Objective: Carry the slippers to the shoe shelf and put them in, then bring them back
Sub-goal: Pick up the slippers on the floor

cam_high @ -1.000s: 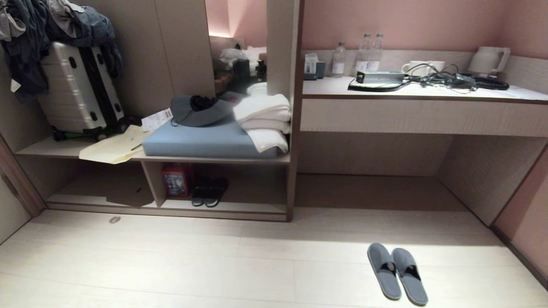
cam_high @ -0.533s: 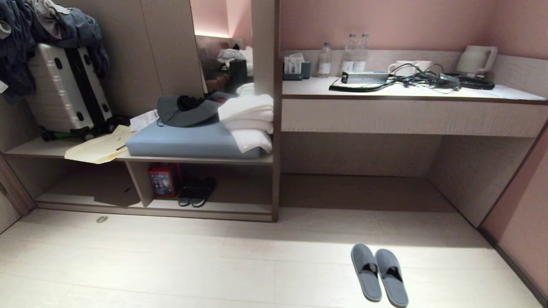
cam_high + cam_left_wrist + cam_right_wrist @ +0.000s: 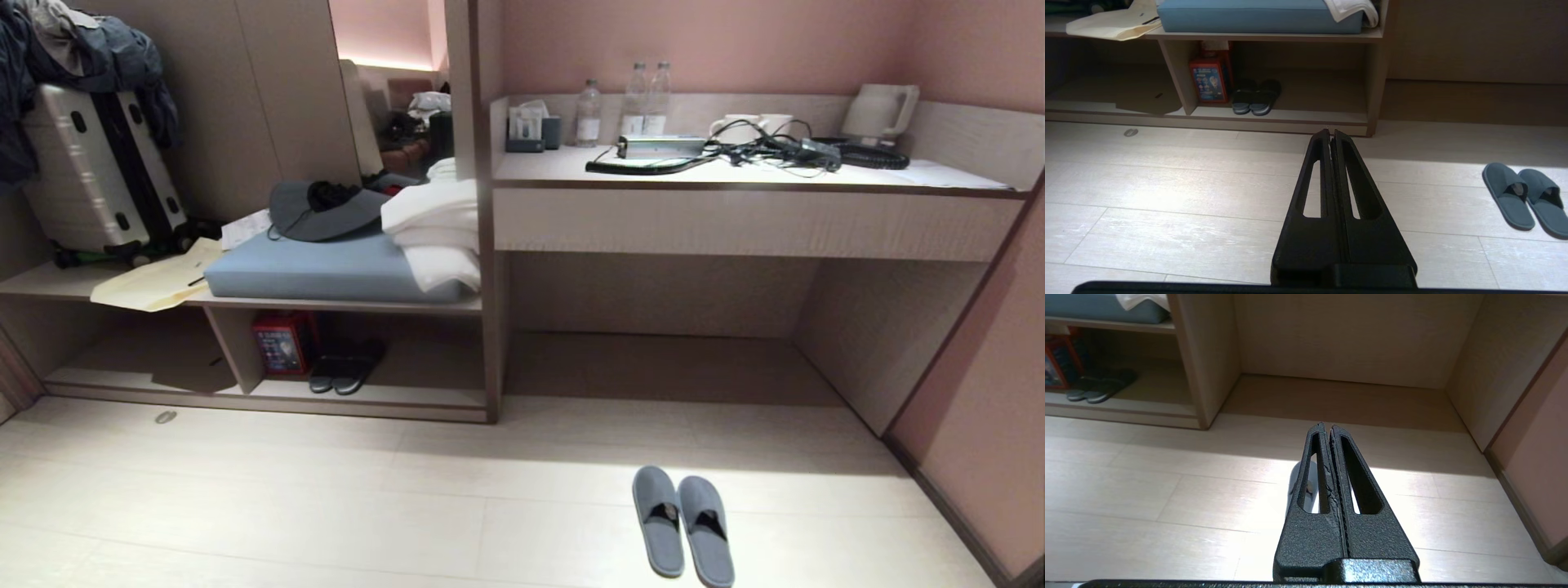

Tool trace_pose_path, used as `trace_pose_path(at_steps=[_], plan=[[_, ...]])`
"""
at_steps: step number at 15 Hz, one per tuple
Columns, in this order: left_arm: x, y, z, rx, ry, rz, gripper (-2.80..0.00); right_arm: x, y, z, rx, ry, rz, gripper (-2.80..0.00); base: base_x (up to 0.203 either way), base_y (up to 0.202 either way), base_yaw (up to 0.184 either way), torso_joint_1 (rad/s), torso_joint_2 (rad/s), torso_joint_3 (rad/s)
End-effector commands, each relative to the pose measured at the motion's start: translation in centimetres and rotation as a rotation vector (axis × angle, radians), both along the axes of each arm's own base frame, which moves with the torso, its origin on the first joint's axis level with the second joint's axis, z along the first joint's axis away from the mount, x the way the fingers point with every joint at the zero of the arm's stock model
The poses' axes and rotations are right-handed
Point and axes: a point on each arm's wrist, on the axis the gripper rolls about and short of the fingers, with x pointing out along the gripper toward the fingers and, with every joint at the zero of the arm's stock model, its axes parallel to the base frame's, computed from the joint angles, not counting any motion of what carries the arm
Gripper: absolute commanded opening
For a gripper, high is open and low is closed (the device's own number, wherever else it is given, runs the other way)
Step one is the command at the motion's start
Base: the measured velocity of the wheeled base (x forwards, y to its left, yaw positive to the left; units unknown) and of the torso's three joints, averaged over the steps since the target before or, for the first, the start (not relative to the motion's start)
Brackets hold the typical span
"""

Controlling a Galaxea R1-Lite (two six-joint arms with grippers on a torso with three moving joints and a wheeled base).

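I see nothing done yet: the slippers (image 3: 682, 525) lie on the floor (image 3: 326, 506), well apart from the shoe shelf (image 3: 269, 404), while my left gripper (image 3: 1331, 134) and right gripper (image 3: 1327, 428) are both closed and empty.

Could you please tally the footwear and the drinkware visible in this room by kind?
Blue-grey slippers on the floor: 2
Dark slippers inside the shoe shelf: 2
Water bottles on the desk counter: 3
White cups: 2
Kettle: 1
Total: 10
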Motion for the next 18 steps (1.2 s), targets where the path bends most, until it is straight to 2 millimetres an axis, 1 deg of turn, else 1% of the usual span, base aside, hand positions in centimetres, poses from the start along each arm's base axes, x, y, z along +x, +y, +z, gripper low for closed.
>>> trace_pose_path(at_steps=[1,3,8,18], plan=[[0.01,0.0,-0.03,0.002,0.001,0.001,-2.8,0.0,0.0,0.0,-0.001,0.0,-0.001,-2.8,0.0,-0.173,0.005,0.0,0.0,0.0],[0.0,0.0,-0.01,0.002,0.0,0.001,-2.8,0.0,0.0,0.0,-0.001,0.0,0.0,-2.8,0.0,-0.093,0.003,0.002,0.0,0.004],[0.0,0.0,0.01,0.002,-0.001,0.001,-2.8,0.0,0.0,0.0,-0.001,0.0,-0.001,-2.8,0.0,0.0,0.0,0.001,0.0,-0.005],[0.0,0.0,0.01,0.002,-0.001,0.002,-2.8,0.0,-0.01,0.02,0.002,-0.002,-0.006,-2.8,0.0,0.0,0.0,0.003,0.0,-0.183]])
